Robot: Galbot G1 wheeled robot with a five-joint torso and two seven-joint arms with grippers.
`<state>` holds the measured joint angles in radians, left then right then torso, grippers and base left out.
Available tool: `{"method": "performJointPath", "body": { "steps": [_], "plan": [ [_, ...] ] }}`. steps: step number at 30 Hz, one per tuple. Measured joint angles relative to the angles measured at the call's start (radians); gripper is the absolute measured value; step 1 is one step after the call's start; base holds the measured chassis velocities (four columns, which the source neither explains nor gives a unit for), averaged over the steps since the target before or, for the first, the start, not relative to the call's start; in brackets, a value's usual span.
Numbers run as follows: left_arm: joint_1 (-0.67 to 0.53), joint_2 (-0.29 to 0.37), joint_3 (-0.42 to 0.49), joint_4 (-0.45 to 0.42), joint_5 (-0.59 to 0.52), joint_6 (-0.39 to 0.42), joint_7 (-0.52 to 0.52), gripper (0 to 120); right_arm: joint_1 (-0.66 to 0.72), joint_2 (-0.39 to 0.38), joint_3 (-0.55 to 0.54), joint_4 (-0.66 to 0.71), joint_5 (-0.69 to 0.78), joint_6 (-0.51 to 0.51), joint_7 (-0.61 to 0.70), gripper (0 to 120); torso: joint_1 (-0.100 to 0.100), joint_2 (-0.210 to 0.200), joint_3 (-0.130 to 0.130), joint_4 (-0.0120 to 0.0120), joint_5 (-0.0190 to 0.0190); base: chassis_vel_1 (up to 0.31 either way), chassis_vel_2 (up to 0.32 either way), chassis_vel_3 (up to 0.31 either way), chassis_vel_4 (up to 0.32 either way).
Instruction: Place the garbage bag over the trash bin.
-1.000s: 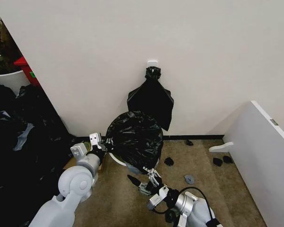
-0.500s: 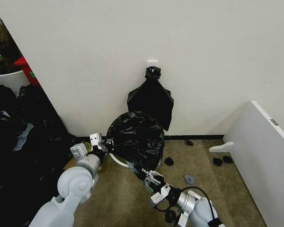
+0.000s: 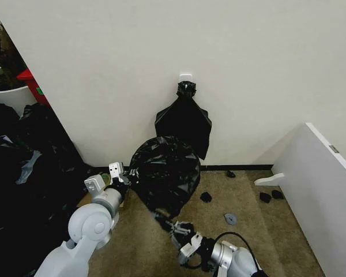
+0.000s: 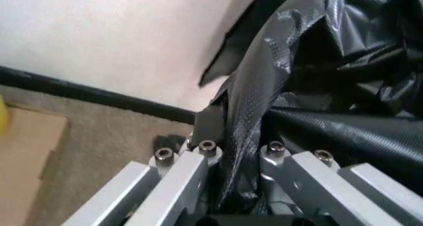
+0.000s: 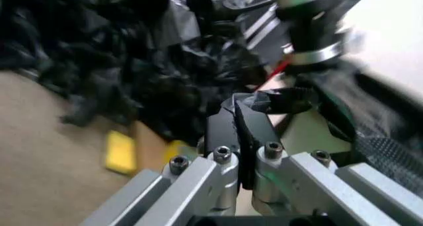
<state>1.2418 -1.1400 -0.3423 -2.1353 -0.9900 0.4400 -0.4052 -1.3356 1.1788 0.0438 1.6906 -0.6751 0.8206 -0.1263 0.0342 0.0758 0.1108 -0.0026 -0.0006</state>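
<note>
Left pincer point(image 3: 127, 178) clamped on garbage bag point(image 3: 164, 173), draped over the bin between both pincers; right pincer point(image 3: 172, 226) pinching the bag's stretched lower corner well above the floor; no legible writing anywhere

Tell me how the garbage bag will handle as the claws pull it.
Likely floppy: the garbage bag hangs in wrinkles and stretches toward the right claw. Probably slippery, given its gloss. Seemingly light: the left claw holds just a pinched fold.
</note>
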Motion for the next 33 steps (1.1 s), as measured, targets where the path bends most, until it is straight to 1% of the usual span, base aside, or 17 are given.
{"method": "performJointPath", "body": {
  "steps": [3,6,8,11,15,17,18,19,21,22,23,25,27,28,29,32,33],
  "plan": [
    [0.004,-0.012,0.002,-0.015,-0.029,0.011,-0.014,3,0.037,0.023,0.006,-0.054,0.032,0.000,-0.043,0,0.000,0.000,0.000,0.0000,0.0001,0.000,0.000,0.000,0.000],
    [0.005,-0.016,-0.002,-0.032,-0.056,0.024,-0.025,3,0.093,0.049,0.038,-0.126,-0.014,0.001,-0.040,0,0.000,0.000,0.000,0.0001,0.0000,0.000,0.000,0.000,0.000],
    [0.006,-0.010,-0.014,-0.042,-0.066,0.030,-0.028,3,0.148,0.064,0.079,-0.201,-0.105,0.001,0.001,0,0.000,0.000,0.000,0.0001,0.0002,0.000,0.000,0.000,0.000],
    [0.011,0.003,-0.032,-0.047,-0.068,0.030,-0.028,3,0.195,0.065,0.123,-0.273,-0.153,0.001,0.032,0,0.000,0.000,0.000,0.0003,-0.0002,0.000,0.000,0.000,0.000],
    [0.017,0.017,-0.051,-0.047,-0.066,0.026,-0.021,3,0.214,0.044,0.144,-0.312,-0.127,0.007,0.057,0,0.000,0.000,0.000,0.0002,-0.0001,0.000,0.000,0.000,0.000],
    [0.016,0.019,-0.054,-0.037,-0.043,0.004,-0.006,3,0.209,0.017,0.132,-0.315,-0.004,0.008,0.000,4,0.000,0.000,0.000,0.0002,-0.0001,0.000,0.000,0.000,0.000],
    [0.016,0.019,-0.054,-0.037,-0.043,0.004,-0.006,3,0.209,0.017,0.132,-0.315,-0.004,0.008,0.000,4,0.000,0.000,0.000,0.0002,-0.0001,0.000,0.000,0.000,0.000],
    [0.014,0.019,-0.052,-0.031,-0.023,-0.011,0.001,2,0.201,0.004,0.124,-0.315,0.084,0.008,-0.057,8,0.000,0.000,0.000,0.0003,0.0001,0.000,0.000,0.000,0.000],
    [0.014,0.020,-0.040,-0.005,0.047,-0.075,0.026,2,0.176,-0.032,0.113,-0.308,0.373,0.007,-0.280,19,0.000,0.000,0.000,-0.0003,-0.0001,0.000,0.000,0.000,0.000],
    [0.014,0.020,-0.040,-0.005,0.047,-0.075,0.026,2,0.176,-0.032,0.113,-0.308,0.373,0.007,-0.280,19,0.000,0.000,0.000,-0.0003,-0.0001,0.000,0.000,0.000,0.000],
    [0.014,0.020,-0.036,0.003,0.073,-0.098,0.037,2,0.167,-0.046,0.118,-0.308,0.506,0.007,-0.387,25,0.000,0.000,0.000,0.0001,0.0005,0.000,0.000,0.000,0.000],
    [0.015,0.020,-0.029,0.018,0.115,-0.136,0.057,2,0.153,-0.070,0.132,-0.310,0.677,0.006,-0.483,31,0.000,0.000,0.000,0.0003,0.0002,0.000,0.000,0.000,0.000],
    [0.019,0.022,-0.021,0.032,0.154,-0.165,0.074,2,0.131,-0.099,0.141,-0.300,0.846,0.005,-0.510,39,0.000,0.000,0.000,-0.0003,-0.0002,0.000,0.000,0.000,0.000],
    [0.019,0.022,-0.021,0.032,0.154,-0.165,0.074,2,0.131,-0.099,0.141,-0.300,0.846,0.005,-0.510,39,0.000,0.000,0.000,-0.0003,-0.0002,0.000,0.000,0.000,0.000],
    [0.023,0.022,-0.014,0.036,0.167,-0.173,0.079,2,0.112,-0.114,0.141,-0.271,0.940,0.003,-0.503,44,0.000,0.000,0.000,-0.0002,0.0002,0.000,0.000,0.000,0.000],
    [0.033,0.016,0.020,0.049,0.216,-0.199,0.093,2,0.051,-0.144,0.131,-0.109,1.148,-0.057,-0.368,59,0.000,0.000,0.000,-0.0001,-0.0004,0.000,0.000,0.000,0.000],
    [0.033,0.016,0.020,0.049,0.216,-0.199,0.093,2,0.051,-0.144,0.131,-0.109,1.148,-0.057,-0.368,59,0.000,0.000,0.000,-0.0001,-0.0004,0.000,0.000,0.000,0.000]
  ]
}}
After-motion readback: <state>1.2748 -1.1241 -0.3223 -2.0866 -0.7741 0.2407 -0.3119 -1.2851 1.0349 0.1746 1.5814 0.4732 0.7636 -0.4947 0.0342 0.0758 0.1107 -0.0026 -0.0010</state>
